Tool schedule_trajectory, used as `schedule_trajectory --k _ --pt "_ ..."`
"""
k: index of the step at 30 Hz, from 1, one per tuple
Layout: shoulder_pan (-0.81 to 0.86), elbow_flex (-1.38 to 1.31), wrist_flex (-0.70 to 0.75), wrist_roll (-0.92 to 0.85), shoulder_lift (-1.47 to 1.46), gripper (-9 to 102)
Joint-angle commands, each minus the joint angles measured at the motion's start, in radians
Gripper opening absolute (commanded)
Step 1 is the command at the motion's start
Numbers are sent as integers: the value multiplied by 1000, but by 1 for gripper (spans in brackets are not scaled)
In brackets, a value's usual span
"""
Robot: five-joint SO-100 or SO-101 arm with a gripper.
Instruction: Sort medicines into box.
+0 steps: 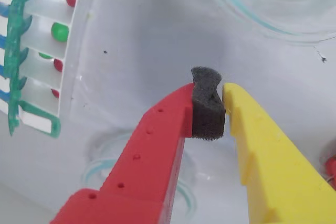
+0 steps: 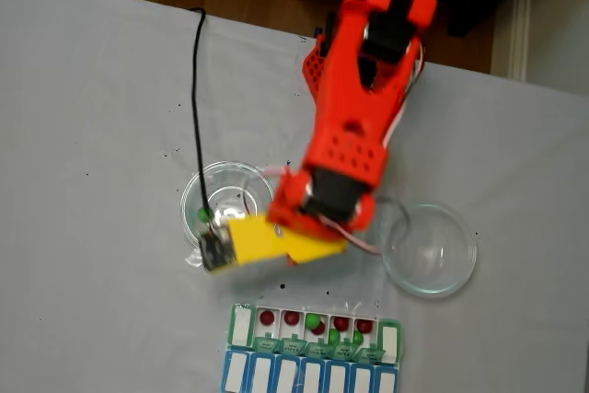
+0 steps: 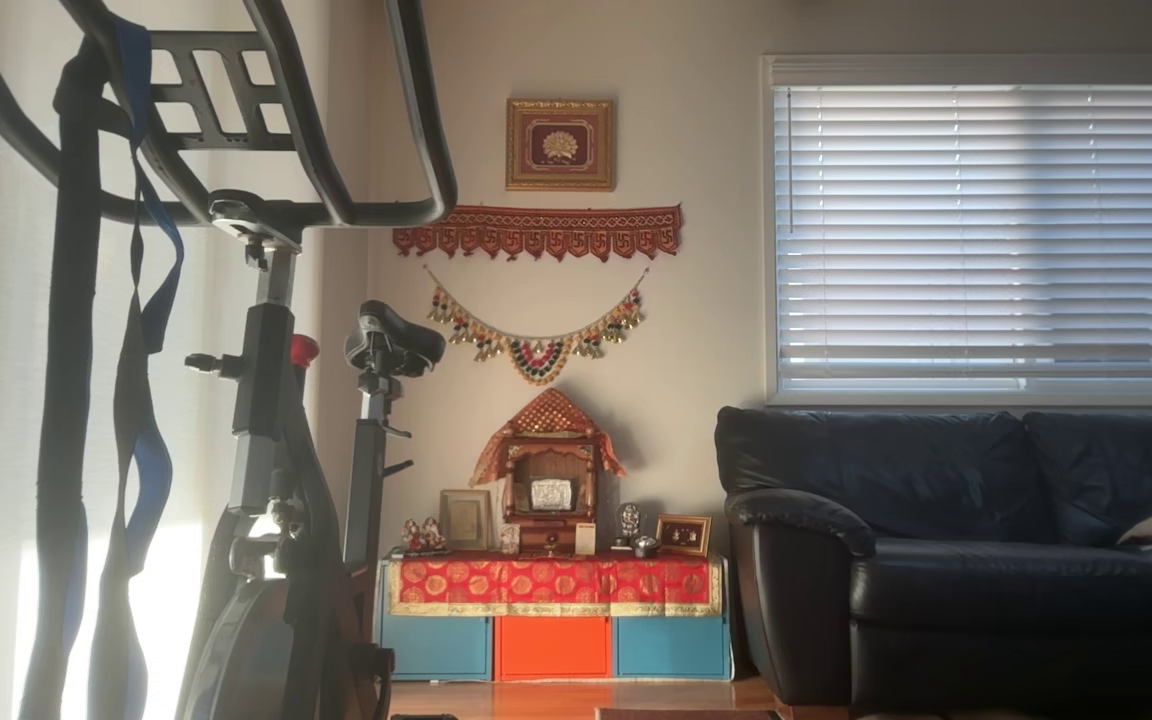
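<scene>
1. Wrist view: the hand (image 1: 209,109) was seen from behind, with a red finger (image 1: 157,145) and a yellow finger (image 1: 262,150) drawn together on a dark foam pad (image 1: 207,106) fixed between their tips; no medicine was seen in the grip. The box (image 1: 44,61) lay at the left edge with its green lids (image 1: 18,51) open, and red and green medicines (image 1: 60,31) were seen in its white compartments. A clear round dish (image 1: 273,9) was seen at the upper right, and another (image 1: 105,166) lay under the fingers on the white tabletop (image 1: 147,40).

2. Fixed view: the red arm (image 2: 354,126) reached down over the tabletop, and the hand (image 2: 213,250) was placed at the lower rim of the left dish (image 2: 198,192), in which one green ball (image 2: 203,215) lay. The right dish (image 2: 429,249) stood well apart. The box (image 2: 241,324) lay near the lower edge, with a blue-lidded row (image 2: 308,376) touching it below.

3. Other view: a room with an exercise bike (image 3: 266,400), a sofa (image 3: 966,540) and a window blind (image 3: 996,230) was shown.
</scene>
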Motion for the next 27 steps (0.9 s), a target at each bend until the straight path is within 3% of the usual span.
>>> schedule_trajectory --k 1,6,15,20,27 --pt "84 89 -80 -46 195 2" --pt "216 272 -210 -8 387 2" --pt "357 370 -199 104 413 1" --pt "376 339 -202 132 357 1" --pt "339 314 -314 216 233 1"
